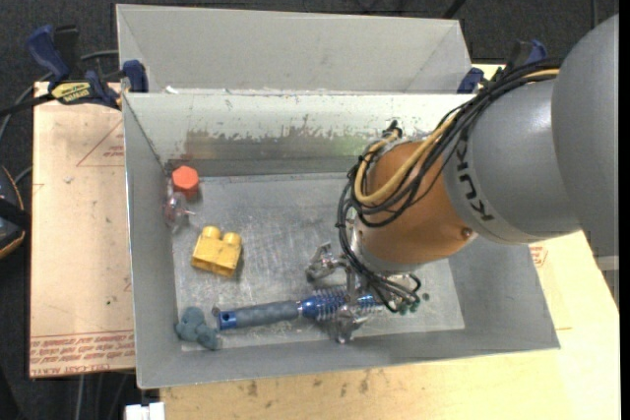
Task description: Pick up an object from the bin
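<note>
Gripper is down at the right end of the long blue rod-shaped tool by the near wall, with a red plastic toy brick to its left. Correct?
The plastic toy brick is yellow, not red; the camera view shows it. The rest holds: the gripper is at the right end of the long blue rod-shaped tool.

Arm (536, 162) reaches in over right rim of bin (295, 128) — thick grey link slanting down toward bin floor. Orange wrist cover (418, 211) hangs over right half of bin, cable bundle (379, 174) looped across its upper left side. Gripper (345, 302) sits below cover, low at bin floor, near bin's front wall — metal parts pointing down and toward bin's front-left.
</note>
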Controlling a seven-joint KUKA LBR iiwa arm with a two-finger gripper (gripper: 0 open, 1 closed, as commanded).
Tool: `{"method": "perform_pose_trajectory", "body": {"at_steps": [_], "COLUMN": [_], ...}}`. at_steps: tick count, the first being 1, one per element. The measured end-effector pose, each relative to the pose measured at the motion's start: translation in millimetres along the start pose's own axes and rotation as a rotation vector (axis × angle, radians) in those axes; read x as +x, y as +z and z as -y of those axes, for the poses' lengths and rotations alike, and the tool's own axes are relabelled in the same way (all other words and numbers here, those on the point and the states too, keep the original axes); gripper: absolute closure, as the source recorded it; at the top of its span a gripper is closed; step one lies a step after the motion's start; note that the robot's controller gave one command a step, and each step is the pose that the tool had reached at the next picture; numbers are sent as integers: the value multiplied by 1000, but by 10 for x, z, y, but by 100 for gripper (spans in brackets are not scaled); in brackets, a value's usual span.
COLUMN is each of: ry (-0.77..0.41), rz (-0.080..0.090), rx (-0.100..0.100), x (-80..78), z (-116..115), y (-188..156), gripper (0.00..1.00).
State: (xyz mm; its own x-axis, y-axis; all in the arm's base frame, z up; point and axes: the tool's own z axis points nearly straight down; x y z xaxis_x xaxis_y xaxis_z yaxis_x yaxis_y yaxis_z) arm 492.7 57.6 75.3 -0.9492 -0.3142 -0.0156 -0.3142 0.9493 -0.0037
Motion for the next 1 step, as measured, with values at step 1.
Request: {"method": "perform_pose_trajectory", "body": {"at_steps": [1], "ry": [3], "rz": [-9], "rx": [-3], "x": [-22], "z": [5], "y": [-16], "gripper": [0]}}
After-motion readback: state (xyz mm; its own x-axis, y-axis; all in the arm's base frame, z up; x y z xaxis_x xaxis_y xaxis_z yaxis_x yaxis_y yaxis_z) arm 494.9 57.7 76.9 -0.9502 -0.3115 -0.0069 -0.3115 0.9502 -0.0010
